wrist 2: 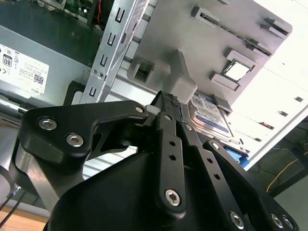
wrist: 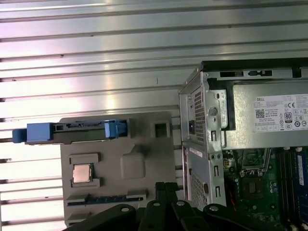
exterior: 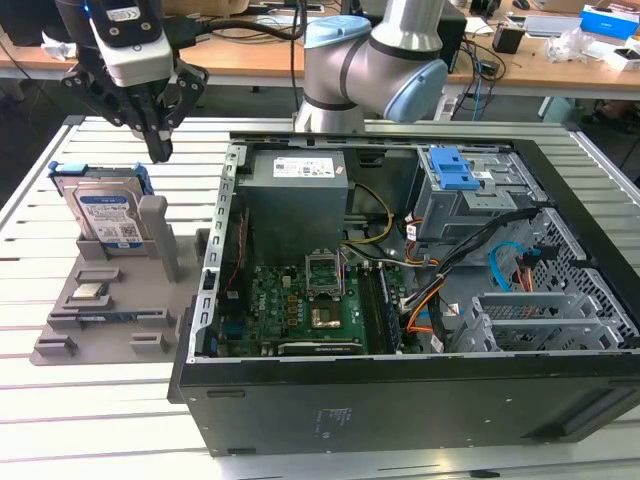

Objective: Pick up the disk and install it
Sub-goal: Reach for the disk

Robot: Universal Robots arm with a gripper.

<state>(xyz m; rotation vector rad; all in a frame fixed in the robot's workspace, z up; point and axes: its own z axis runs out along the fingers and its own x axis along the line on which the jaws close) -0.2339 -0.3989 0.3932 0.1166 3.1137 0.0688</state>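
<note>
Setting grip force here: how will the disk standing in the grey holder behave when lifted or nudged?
Likely rigid: the disk looks like a flat metal slab, so it should not flex. Probably dense for its size. It stands on edge in the grey holder, so a sideways push might tip or jam it. Its blue plastic rails may be slick.
</note>
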